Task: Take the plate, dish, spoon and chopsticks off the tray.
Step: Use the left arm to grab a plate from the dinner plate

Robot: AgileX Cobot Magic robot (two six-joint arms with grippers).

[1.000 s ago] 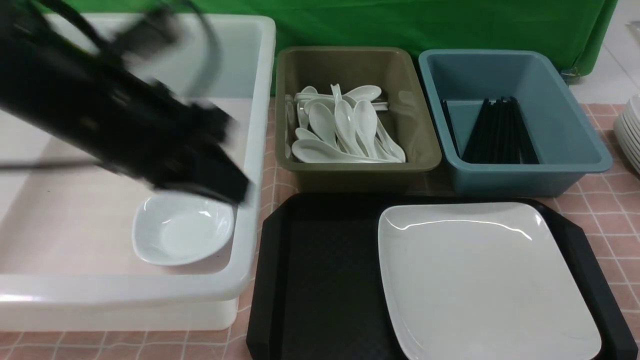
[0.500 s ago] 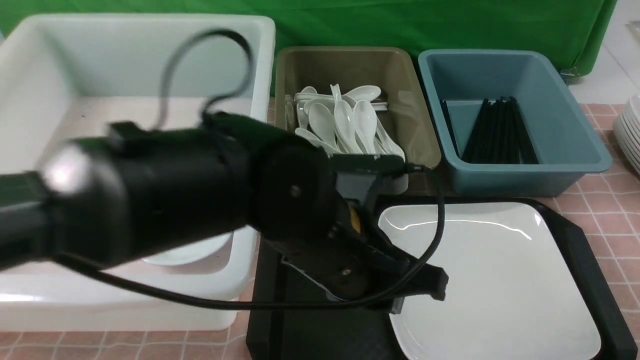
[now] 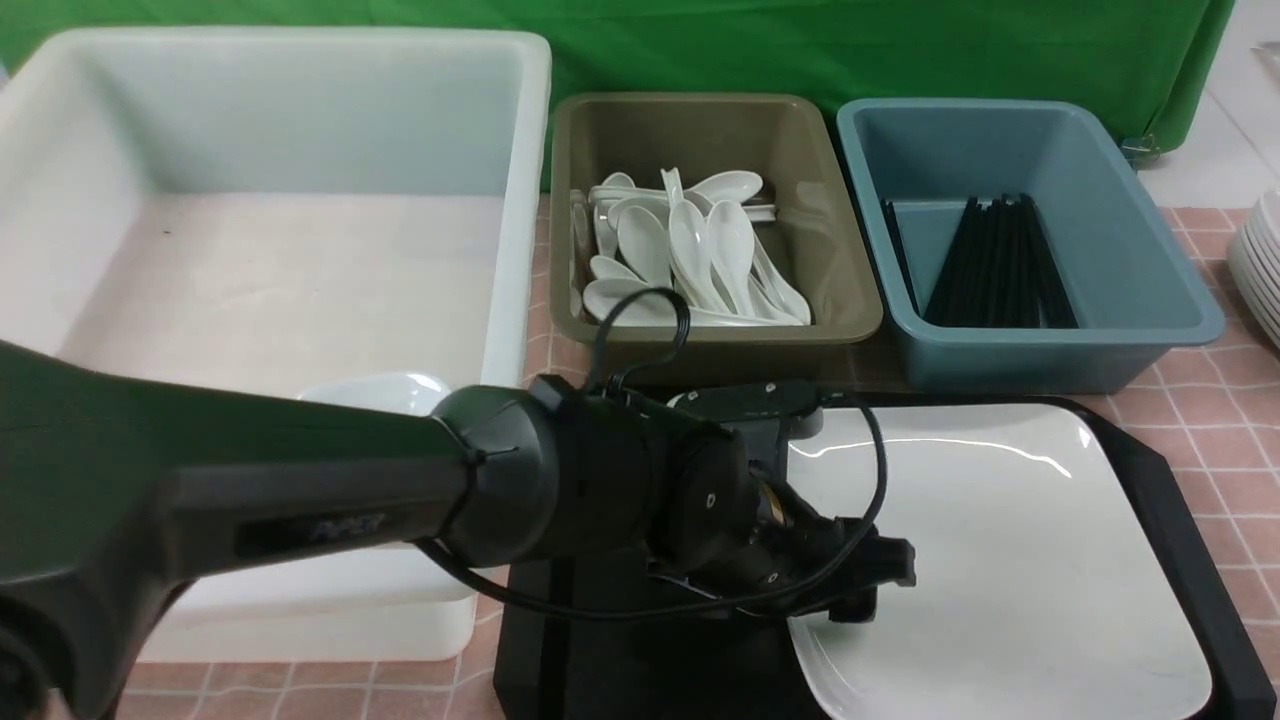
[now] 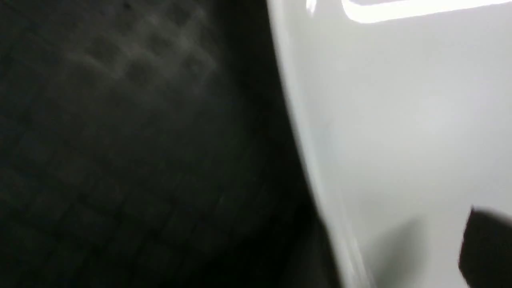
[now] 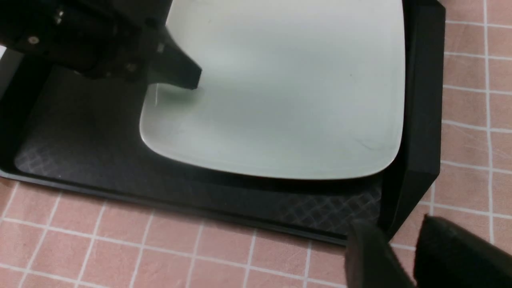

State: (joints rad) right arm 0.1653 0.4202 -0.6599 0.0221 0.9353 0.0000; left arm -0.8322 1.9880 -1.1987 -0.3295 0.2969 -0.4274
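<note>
Plate (image 3: 1000, 540) is all we see left on the tray (image 3: 1150, 480), the dish (image 3: 375, 392) already sitting in the white tub (image 3: 300, 110), and the left gripper (image 3: 880, 588) hovers jaws apart at the plate's left edge.

My left arm (image 3: 250, 490) is black. The tray (image 5: 328, 208) is black with a diamond pattern. The plate (image 3: 1000, 540) and dish (image 3: 380, 392) are glossy white. The far olive bin (image 3: 700, 130) holds white spoons (image 3: 690, 250); the far-right blue bin (image 3: 1000, 140) holds black chopsticks (image 3: 1000, 265). The tablecloth (image 5: 120, 248) is pink with a white grid.
</note>
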